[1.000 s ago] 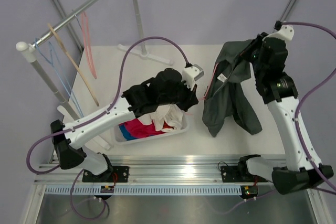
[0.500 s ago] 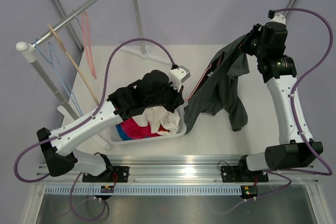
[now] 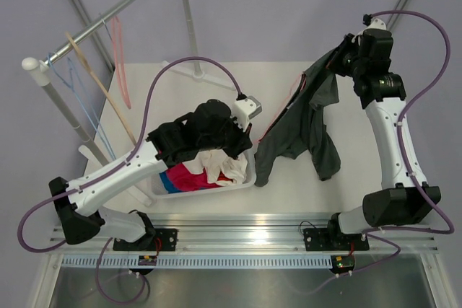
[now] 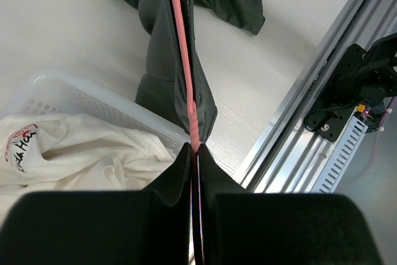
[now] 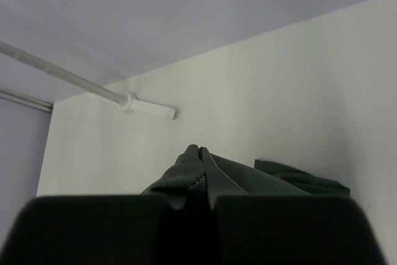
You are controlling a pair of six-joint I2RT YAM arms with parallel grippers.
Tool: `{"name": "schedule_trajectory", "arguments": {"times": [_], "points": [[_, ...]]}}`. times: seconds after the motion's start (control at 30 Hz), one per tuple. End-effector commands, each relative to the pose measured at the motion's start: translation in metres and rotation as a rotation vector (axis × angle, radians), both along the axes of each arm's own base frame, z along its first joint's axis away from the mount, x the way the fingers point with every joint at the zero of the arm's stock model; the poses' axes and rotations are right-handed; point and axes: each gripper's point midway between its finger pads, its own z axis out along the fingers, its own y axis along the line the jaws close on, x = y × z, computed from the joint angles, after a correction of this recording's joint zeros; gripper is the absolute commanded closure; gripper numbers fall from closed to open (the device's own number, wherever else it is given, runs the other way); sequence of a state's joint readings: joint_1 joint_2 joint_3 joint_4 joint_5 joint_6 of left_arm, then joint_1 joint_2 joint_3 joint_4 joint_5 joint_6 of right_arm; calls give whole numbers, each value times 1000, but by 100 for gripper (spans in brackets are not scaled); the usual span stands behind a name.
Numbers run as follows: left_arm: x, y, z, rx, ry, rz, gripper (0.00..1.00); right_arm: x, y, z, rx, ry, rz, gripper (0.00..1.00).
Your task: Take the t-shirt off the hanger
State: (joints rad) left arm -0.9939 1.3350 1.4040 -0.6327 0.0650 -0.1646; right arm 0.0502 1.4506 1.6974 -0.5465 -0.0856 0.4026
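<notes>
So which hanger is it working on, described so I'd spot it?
Start at the white table, then the dark grey t-shirt hanging over its right half. A thin salmon-pink wire hanger runs along it, one end pinched in the left end effector. The other hangers hang bare on the rail.

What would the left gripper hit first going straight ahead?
The t-shirt, draped over the hanger that the left gripper pinches, lies right ahead; past it, probably the table.
</notes>
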Motion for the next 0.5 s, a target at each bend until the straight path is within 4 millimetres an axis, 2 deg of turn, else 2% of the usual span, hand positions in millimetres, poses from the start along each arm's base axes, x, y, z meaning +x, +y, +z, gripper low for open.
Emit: {"name": "schedule_trajectory", "arguments": {"times": [0.0,0.1,0.2,0.27,0.33,0.4,0.43,0.47], "points": [[-16,2,37,-113,-50,-74,100,18,-20,-29,3,32,2,100],[-23,0,32,-105,-34,-109,100,26,-16,-41,14,71,43,100],[-21,4,22,-63,-26,-96,100,28,-15,-43,22,84,50,100],[-19,6,27,-77,-46,-81,100,28,-15,-52,31,97,42,100],[-14,8,37,-100,-80,-49,100,28,-18,-59,56,104,9,100],[-6,12,64,-159,-141,-6,100,30,-25,-73,70,134,-29,100],[-4,16,82,-201,-174,21,100,31,-37,-76,60,140,-82,100],[-1,16,100,-253,-215,38,100,29,-40,-86,63,157,-95,100]]}}
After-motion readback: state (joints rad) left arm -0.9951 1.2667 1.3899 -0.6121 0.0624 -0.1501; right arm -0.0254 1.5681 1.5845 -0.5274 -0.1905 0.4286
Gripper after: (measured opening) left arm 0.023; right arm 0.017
